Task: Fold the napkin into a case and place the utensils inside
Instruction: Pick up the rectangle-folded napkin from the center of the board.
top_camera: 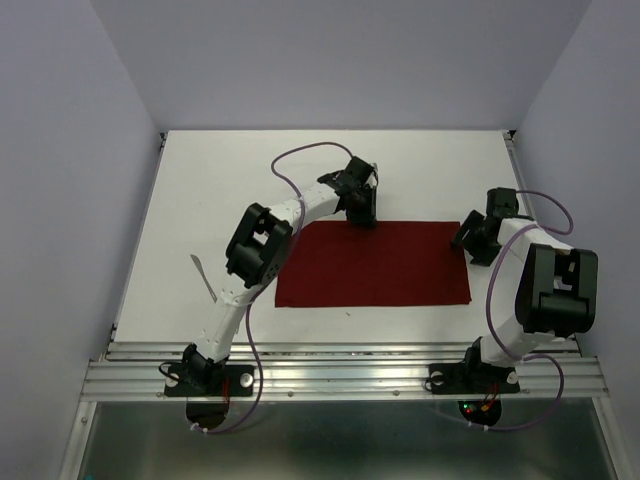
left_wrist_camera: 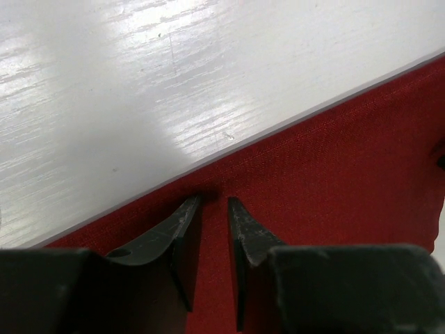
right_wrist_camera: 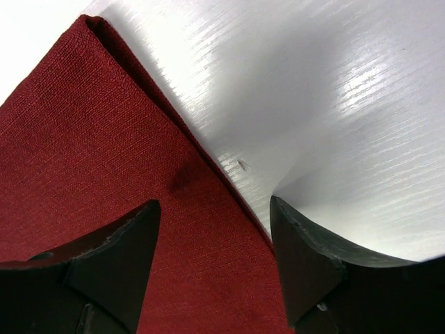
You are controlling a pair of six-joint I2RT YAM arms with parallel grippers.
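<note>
On the white table (top_camera: 250,170) the maroon napkin (top_camera: 375,265) lies flat, its far hem right at the tips of the left gripper (left_wrist_camera: 214,200), whose jaws stand a slit apart; I cannot tell if they nip cloth. The right gripper (right_wrist_camera: 215,205) gapes wide astride the side edge. For a clean fold, I'd say both should pinch the hem alone and travel level.

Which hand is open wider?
The right hand, spread wide astride the napkin's right edge; the left hand, at the far edge, is barely parted.
</note>
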